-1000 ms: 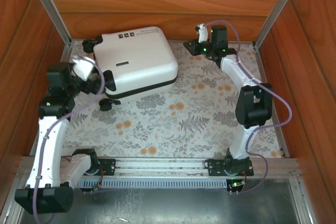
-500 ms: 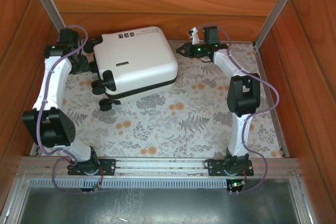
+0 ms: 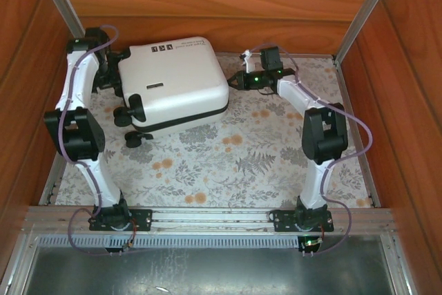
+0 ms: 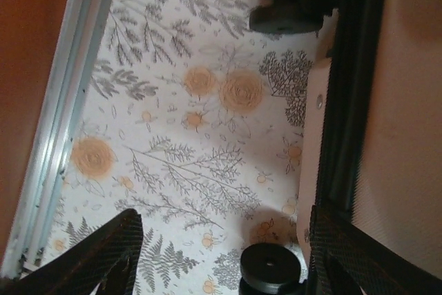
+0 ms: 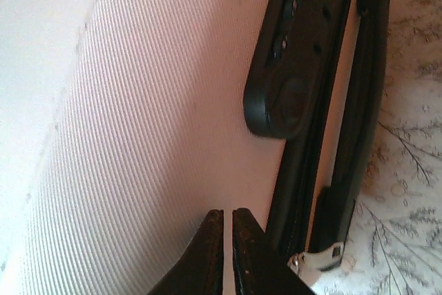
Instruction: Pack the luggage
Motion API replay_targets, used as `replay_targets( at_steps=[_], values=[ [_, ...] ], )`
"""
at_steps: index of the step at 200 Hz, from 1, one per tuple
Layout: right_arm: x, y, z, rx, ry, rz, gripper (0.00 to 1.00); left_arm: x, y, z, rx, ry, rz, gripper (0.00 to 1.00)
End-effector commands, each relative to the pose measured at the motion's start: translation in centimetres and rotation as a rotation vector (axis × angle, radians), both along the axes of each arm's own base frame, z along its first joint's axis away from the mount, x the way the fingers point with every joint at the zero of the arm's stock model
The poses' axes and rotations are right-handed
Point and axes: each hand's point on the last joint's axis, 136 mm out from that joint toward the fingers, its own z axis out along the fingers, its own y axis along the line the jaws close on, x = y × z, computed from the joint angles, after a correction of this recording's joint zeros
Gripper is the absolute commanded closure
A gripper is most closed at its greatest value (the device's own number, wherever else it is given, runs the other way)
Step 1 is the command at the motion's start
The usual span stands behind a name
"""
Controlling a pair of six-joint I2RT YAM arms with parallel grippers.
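Luggage [image 3: 173, 84] is lying closed between the grippers: left gripper [image 4: 221, 219] gaping open at its wheeled end, right gripper [image 5: 228, 220], pinched shut, facing the opposite end.

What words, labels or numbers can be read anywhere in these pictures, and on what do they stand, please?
No text can be read.
On the luggage, three small black icons: too small to read.
Beside them, a line of black print: blurred.
Mid-shell, a small dark mark: illegible.
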Motion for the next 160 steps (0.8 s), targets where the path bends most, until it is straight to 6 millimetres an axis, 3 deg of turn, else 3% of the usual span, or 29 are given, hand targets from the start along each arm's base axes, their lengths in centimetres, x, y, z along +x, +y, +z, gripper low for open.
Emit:
replay_targets(
  at_steps=[1,55,93,99,113,133,160],
  values=[
    [-9.3,7.0,3.1,0.117,-0.029,0.313,0.89,1.7,-5.2,-1.1,-0.077,0.043,-0.144,0.32],
    [-16.8,10.7,4.4,0.109,-0.161,0.426,0.91,4.8,-11.2,-3.0,-0.085,0.066,-0.33,0.32],
    [-20.8,13.1,3.2,0.062,-0.218,0.462,0.94,6.0,-16.5,-3.9,-0.111,0.052,-0.49,0.32],
    [-21.5,13.1,4.5,0.078,-0.256,0.462,0.94,6.2,-17.5,-4.0,-0.109,0.048,-0.52,0.32],
    [-22.0,13.4,4.3,0.063,-0.278,0.442,0.94,6.6,-19.6,-4.2,-0.112,0.033,-0.584,0.32],
    [-21.0,12.2,4.3,0.023,-0.299,0.322,0.91,7.2,-21.9,-4.0,-0.131,-0.001,-0.628,0.32],
    [-19.9,8.7,5.2,-0.011,-0.364,0.127,0.74,8.2,-21.8,-1.0,-0.062,-0.092,-0.604,0.31]
  ],
)
